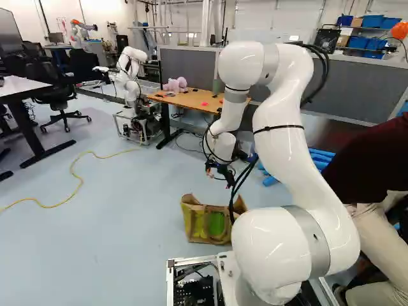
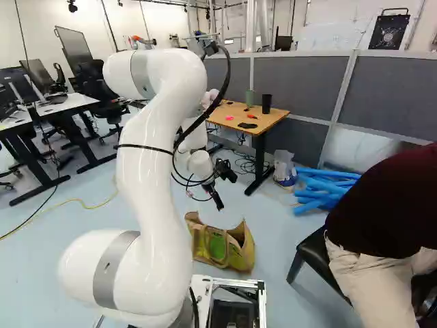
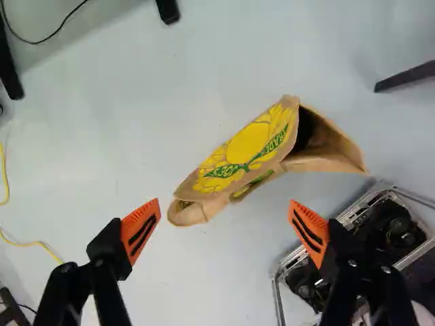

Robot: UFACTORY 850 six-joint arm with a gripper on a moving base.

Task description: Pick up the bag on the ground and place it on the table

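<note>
Bag (image 3: 238,146): brown, apparently paper, with yellow and green print; on the floor (image 1: 121,236), ahead of the arm (image 1: 287,134), mouth gaping and sides creased.
Probable weight: light, judging by its slumped walls; contents, if any, cannot be made out.
Probable stiffness: low; the walls should fold under pressure, with some spring at the creases.
Surface: likely dry and moderately grippy against rubbery pads; slipping is a lesser risk than tearing.
Handle (image 2: 218,253): a looped strap against one side, seen in the right base view; a fair hold if it can be isolated, though narrow and lying close to the wall.
Preferred hold: the upper rim, one finger inside the mouth and one outside, or both walls pinched together near the top; a grasp low on the side would probably crumple it or push it along.
Claw (image 3: 225,206): released, fingers parted widely; above the bag and touching no part of it.
Next move, as judged: turn the claw so that its fingers straddle the rim, then lower and close gently.
Table (image 2: 276,117): wooden-topped, beyond the bag; it carries a black cup (image 2: 266,104) and a pink plush toy (image 1: 175,85).
Hazard in placing: a soft base may fold or tip on landing, or swing into the cup.
</note>
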